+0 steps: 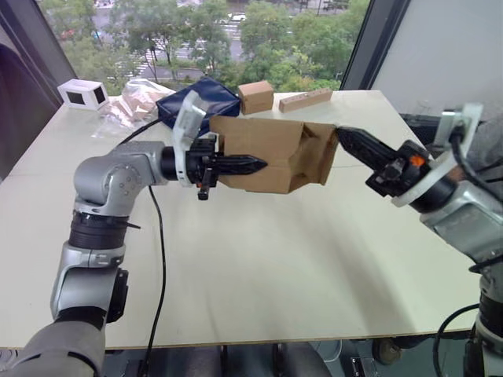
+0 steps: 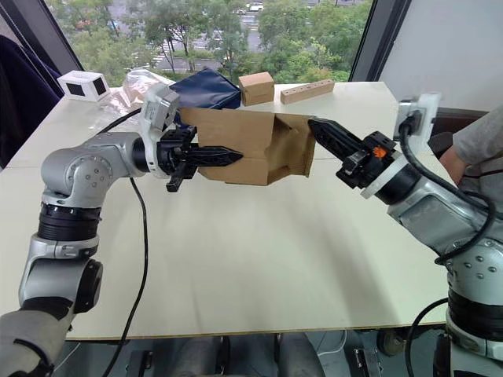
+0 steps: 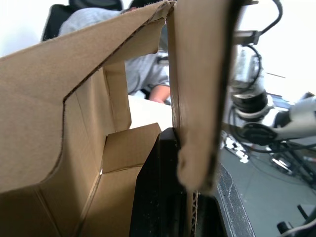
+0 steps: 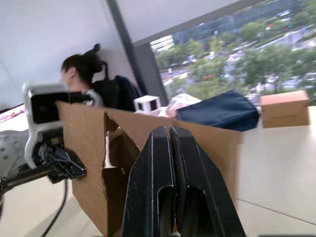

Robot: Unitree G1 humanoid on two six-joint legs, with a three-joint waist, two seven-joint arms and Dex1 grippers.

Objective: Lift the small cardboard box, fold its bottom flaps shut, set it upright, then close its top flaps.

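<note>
Left fingers (image 1: 236, 166) clamp the small cardboard box (image 1: 267, 154) wall; right fingers (image 1: 357, 144), pressed together, touch its flaps.

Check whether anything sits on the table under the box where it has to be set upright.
Nothing visible does. The small cardboard box hangs above bare table; the black cable lies off to the robot's left.
</note>
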